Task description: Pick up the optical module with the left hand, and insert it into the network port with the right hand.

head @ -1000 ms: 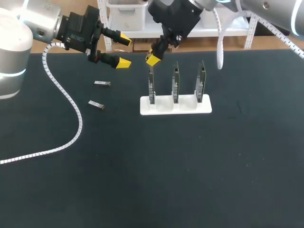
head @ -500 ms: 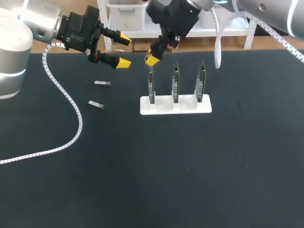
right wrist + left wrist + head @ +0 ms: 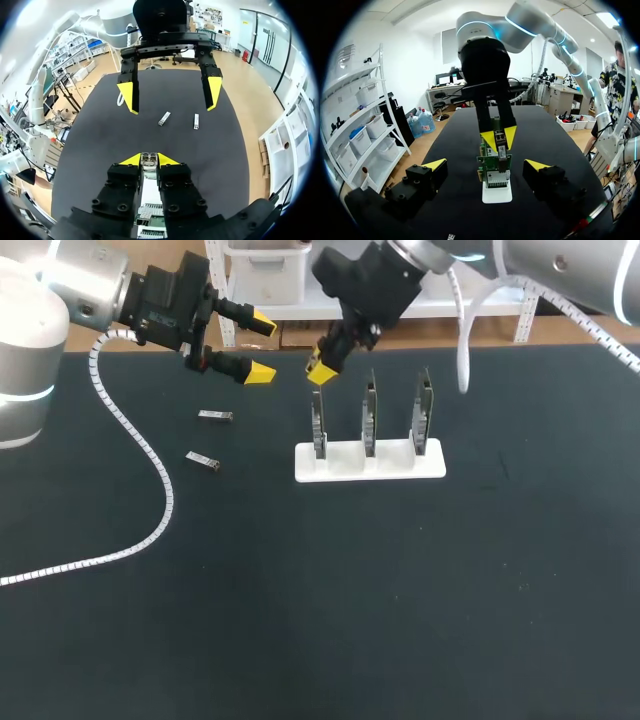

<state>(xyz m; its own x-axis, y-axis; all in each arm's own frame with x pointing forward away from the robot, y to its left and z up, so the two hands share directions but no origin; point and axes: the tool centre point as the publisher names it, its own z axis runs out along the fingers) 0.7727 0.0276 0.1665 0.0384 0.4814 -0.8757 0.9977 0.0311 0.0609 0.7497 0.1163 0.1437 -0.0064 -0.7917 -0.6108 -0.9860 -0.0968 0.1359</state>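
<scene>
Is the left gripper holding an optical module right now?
No, the left gripper is open and empty; two optical modules lie loose on the table.

The table (image 3: 320,620) is black. The stand (image 3: 370,462) is white, its boards (image 3: 492,162) green. Each module (image 3: 214,416) is silver-grey. The left gripper (image 3: 262,347) and right gripper (image 3: 320,362) are black with yellow tips. The cable (image 3: 150,465) is white and ribbed.

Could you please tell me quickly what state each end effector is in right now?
Left end effector: open, holding nothing.
Right end effector: closed on an optical module.
</scene>
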